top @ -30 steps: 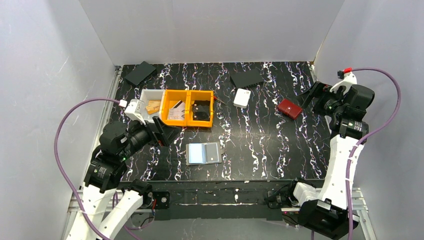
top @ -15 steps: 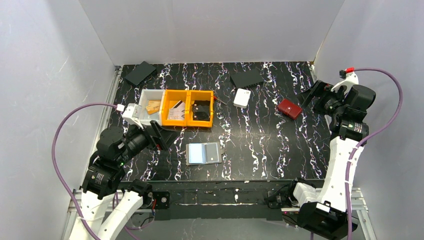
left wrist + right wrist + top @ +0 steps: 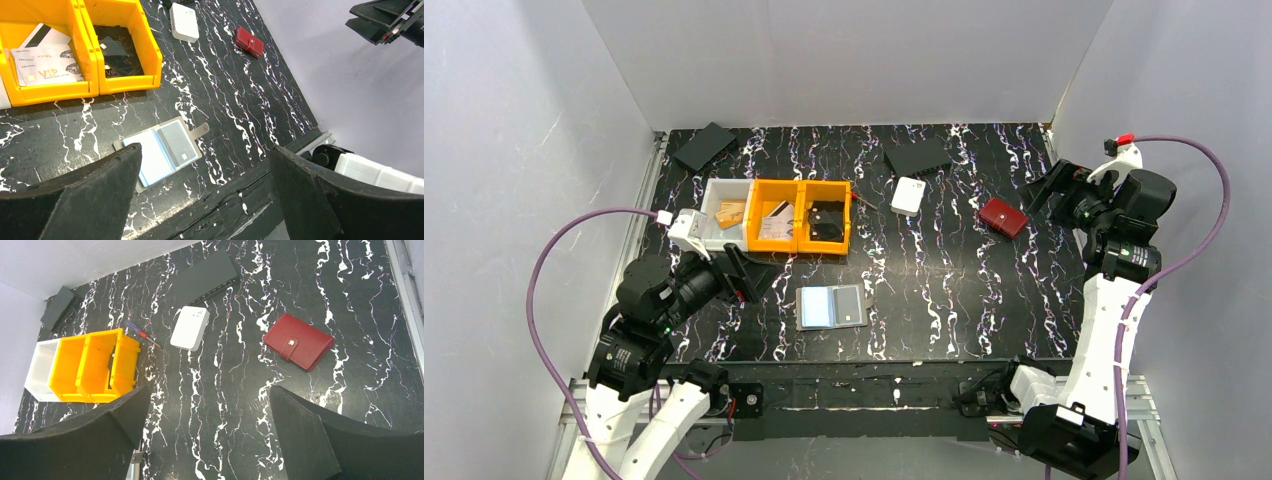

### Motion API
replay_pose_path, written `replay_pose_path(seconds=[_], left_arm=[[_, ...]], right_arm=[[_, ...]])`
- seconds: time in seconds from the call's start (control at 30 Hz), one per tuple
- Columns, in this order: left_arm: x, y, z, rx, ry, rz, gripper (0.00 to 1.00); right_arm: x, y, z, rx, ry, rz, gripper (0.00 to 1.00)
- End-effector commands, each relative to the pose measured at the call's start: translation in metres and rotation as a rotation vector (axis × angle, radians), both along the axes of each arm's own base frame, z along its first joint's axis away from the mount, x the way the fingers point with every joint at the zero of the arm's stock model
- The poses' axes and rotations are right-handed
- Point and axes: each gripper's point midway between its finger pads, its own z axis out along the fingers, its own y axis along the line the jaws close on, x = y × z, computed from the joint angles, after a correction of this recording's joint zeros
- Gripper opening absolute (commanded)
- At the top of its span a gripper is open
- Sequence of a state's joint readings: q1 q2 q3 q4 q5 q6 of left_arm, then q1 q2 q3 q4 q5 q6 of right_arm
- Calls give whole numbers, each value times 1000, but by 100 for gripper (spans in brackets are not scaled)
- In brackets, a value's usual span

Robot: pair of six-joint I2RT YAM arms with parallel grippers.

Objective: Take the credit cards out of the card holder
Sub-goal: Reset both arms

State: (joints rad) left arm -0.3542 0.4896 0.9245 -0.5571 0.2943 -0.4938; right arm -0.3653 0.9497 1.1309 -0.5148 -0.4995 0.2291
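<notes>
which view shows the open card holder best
Left wrist: the card holder lies open and large in frame, both inner faces and its tab clear. Top external shows it small, near the table's front edge. Right wrist misses it.

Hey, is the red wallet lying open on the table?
No, the red wallet lies folded shut, with its strap snapped over the front.

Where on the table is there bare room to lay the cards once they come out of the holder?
Widest bare patch: right of the card holder, bounded by the red wallet behind and the near edge of the table. A smaller one lies between the holder and the white case. Crowded: the bins at back left.
</notes>
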Motion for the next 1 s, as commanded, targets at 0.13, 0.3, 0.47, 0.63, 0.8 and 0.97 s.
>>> replay_pose_path(seconds=[0.13,0.3,0.47,0.63,0.8,0.97], left_arm=[[2,3,-2,18,0,14,98],[1,4,-3,18,-1,17,98],[1,5,-2,22,-5,17,98],[1,7,-3,27,-8,32,98],[0,8,-3,28,-8,34,98],[0,9,-4,30,-7,36,98]], right_arm=[[2,-6,11,-34,-39,-22,98],[3,-7,13,-38,-45,-30,98],[3,-9,14,-39,-46,-37,99],[4,-10,15,-39,-46,-50,98],[5,-11,16,-39,-51,-56,98],[6,-14,17,-40,-49,-70,98]])
